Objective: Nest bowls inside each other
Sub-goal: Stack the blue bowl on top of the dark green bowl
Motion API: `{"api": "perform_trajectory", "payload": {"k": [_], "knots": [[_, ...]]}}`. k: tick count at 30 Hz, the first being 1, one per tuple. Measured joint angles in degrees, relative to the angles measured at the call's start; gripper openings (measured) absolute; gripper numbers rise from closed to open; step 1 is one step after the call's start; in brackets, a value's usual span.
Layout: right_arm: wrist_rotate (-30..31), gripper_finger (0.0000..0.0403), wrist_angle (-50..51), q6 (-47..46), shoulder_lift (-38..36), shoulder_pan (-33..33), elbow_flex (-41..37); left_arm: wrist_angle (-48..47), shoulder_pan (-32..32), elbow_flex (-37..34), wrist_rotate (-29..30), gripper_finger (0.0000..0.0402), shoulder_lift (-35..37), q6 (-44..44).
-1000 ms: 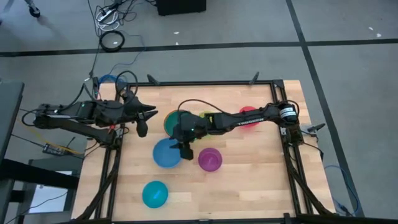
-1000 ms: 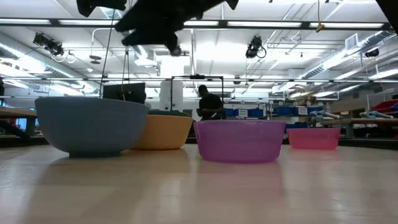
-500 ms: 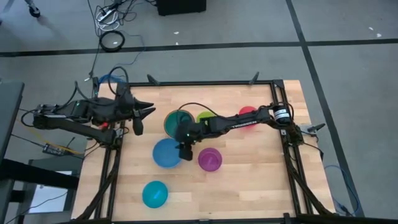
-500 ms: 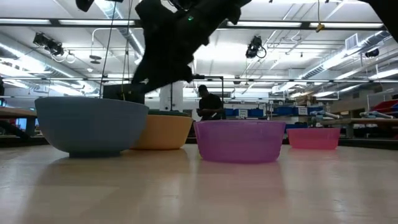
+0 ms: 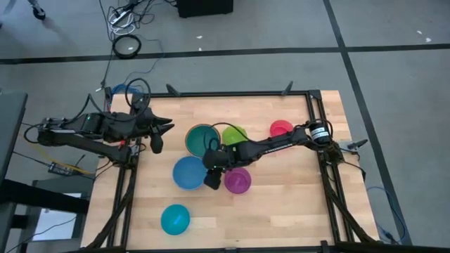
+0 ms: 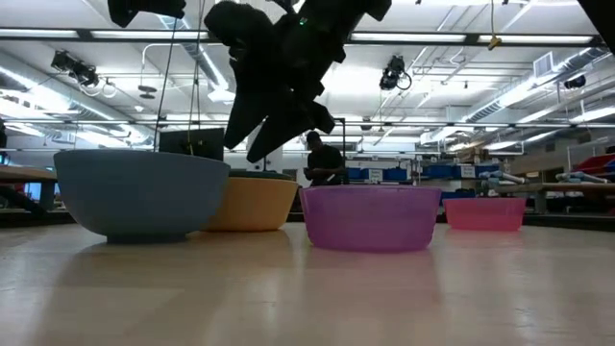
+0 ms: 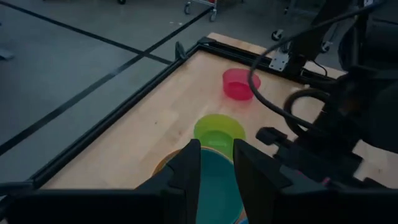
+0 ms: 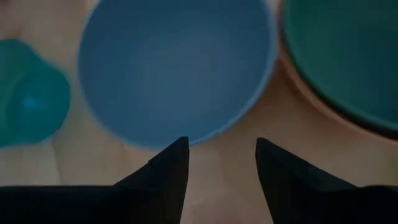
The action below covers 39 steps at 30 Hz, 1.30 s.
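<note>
A blue bowl [image 5: 188, 172] and a purple bowl [image 5: 238, 180] stand side by side mid-table. My right gripper [image 5: 211, 180] hangs open above the gap between them, slanting down; its wrist view shows the blue bowl's near rim [image 8: 177, 68] just ahead of the gripper [image 8: 221, 152]. A dark teal bowl [image 5: 202, 138] sits nested in an orange bowl [image 6: 252, 202]. A lime green bowl [image 5: 234, 135] and a pink-red bowl [image 5: 281, 128] stand farther back, and a cyan bowl [image 5: 175, 219] nearer the front. My left gripper [image 5: 160, 137] waits open at the table's left edge.
Black frame rails [image 5: 309, 112] run around the wooden table top. My right arm [image 5: 274, 143] reaches across the table in front of the lime green and pink-red bowls. Bare wood shows at the front right. A person stands far behind the table [image 6: 325, 161].
My right gripper has come down and a little toward the table's near edge, rolling and tipping more steeply, and now hangs low between the blue and purple bowls. Its arm has swung off the lime green and pink-red bowls. No bowl has moved.
</note>
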<state>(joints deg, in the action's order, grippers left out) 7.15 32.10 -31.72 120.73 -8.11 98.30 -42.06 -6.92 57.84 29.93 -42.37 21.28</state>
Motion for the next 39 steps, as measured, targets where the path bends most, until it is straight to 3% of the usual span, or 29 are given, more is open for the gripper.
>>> {"api": "perform_trajectory", "payload": {"k": [23, 39], "knots": [[-1.77, 0.0174, -2.74, -4.72, 0.06, 1.5, -0.04, 0.0, 0.0, 0.0, -0.07, 0.0103, 0.0, 0.07], [-6.37, 0.016, -9.92, -5.74, 8.52, 1.45, -0.15, -0.4, 0.02, -0.07, -0.15, 0.0103, -0.02, 0.09]]}}
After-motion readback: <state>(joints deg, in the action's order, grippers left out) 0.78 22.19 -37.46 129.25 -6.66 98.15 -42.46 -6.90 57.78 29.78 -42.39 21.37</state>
